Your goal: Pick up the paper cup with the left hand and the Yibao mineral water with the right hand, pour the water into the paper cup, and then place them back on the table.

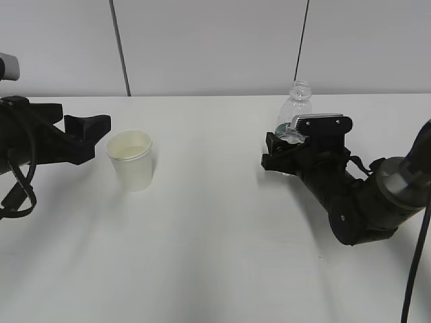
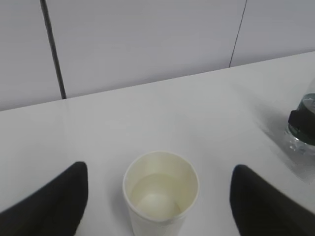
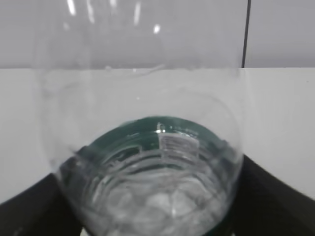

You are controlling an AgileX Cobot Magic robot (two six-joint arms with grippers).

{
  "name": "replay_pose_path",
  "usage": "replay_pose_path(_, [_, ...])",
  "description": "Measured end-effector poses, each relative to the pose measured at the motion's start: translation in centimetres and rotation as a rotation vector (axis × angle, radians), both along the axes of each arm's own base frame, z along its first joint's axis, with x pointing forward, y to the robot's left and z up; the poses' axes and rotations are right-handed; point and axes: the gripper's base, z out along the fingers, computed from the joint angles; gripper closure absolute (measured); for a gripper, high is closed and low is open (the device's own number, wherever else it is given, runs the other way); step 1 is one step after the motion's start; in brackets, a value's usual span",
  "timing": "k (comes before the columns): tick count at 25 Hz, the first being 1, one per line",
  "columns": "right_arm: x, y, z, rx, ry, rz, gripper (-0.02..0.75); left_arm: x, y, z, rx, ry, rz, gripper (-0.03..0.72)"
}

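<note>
The paper cup (image 1: 133, 160) stands upright on the table (image 1: 215, 235) and holds some liquid; in the left wrist view the cup (image 2: 160, 189) sits just ahead of my two fingers. My left gripper (image 1: 101, 128) is open and empty, just left of the cup and not touching it. The Yibao mineral water (image 1: 296, 108) stands upright with no cap. My right gripper (image 1: 286, 151) is around its lower body. In the right wrist view the bottle (image 3: 147, 162) fills the frame, with my fingers (image 3: 275, 196) wide apart at its two sides.
A grey panelled wall (image 1: 215, 40) runs along the table's far edge. The bottle also shows at the right edge of the left wrist view (image 2: 302, 125). The right arm's bulk (image 1: 363, 202) lies low over the table's right side.
</note>
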Motion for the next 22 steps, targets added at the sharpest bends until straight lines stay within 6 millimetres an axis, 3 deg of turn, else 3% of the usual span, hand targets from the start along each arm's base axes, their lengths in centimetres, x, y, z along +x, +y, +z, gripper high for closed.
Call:
replay_pose_path(10, [-0.6, 0.0, -0.3, -0.066, 0.008, 0.031, 0.14, 0.0, 0.0, 0.0, 0.0, 0.0, 0.0, 0.15])
replay_pose_path(22, [-5.3, -1.5, -0.4, -0.102, 0.08, 0.039, 0.139, 0.0, 0.0, -0.1, 0.006, 0.012, 0.002, 0.15])
